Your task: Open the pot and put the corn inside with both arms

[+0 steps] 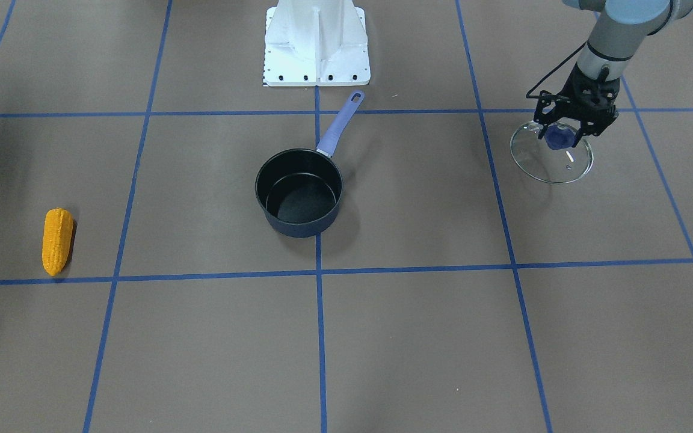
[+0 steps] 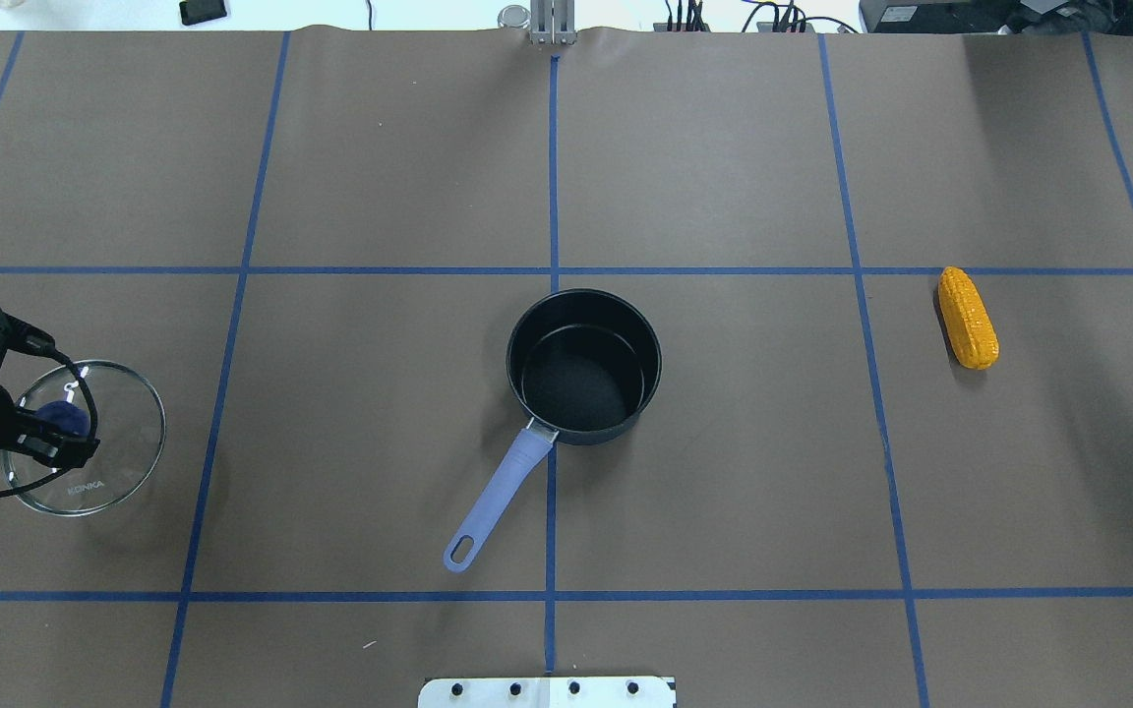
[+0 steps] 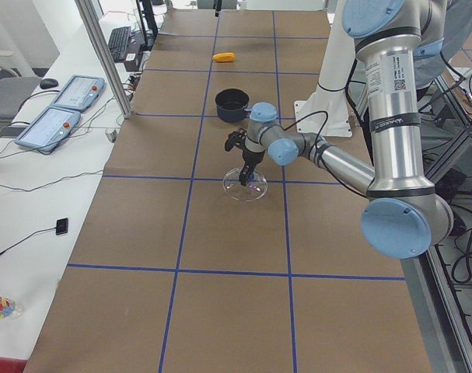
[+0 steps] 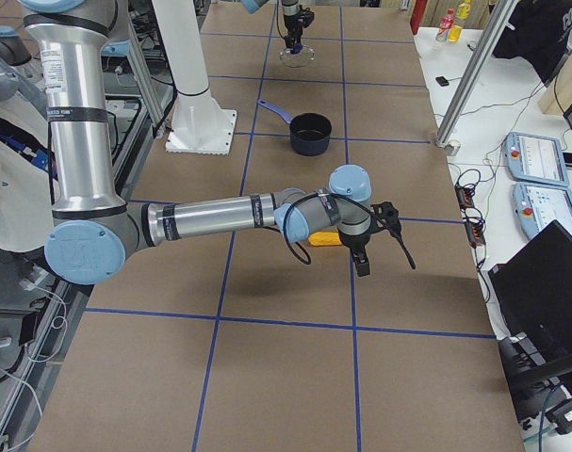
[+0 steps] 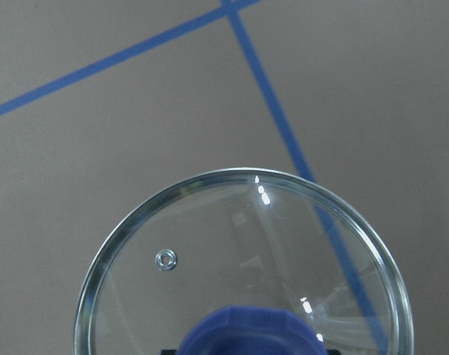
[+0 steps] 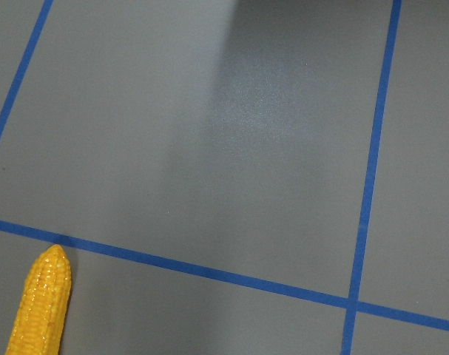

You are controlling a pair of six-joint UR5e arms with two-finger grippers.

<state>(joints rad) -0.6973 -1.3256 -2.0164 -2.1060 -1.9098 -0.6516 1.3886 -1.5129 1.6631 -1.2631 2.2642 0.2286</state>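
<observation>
- The corn (image 2: pixel 968 318) is an orange-yellow cob with bumpy kernels, tapered at one end. It lies flat on the brown bench (image 2: pixel 724 472) at the robot's right, well apart from the open, empty pot (image 2: pixel 581 379) in the middle.
- The right wrist view shows its tapered tip just short of a blue tape line. The view from the right end hides part of the cob behind the right hand (image 4: pixel 384 252), which hangs over the bench near it. I cannot tell whether that hand is released or clenched.
- Far off at the left, the left hand (image 1: pixel 563 133) is clenched on the blue knob of the glass lid (image 1: pixel 563 165), well apart from the corn.
</observation>
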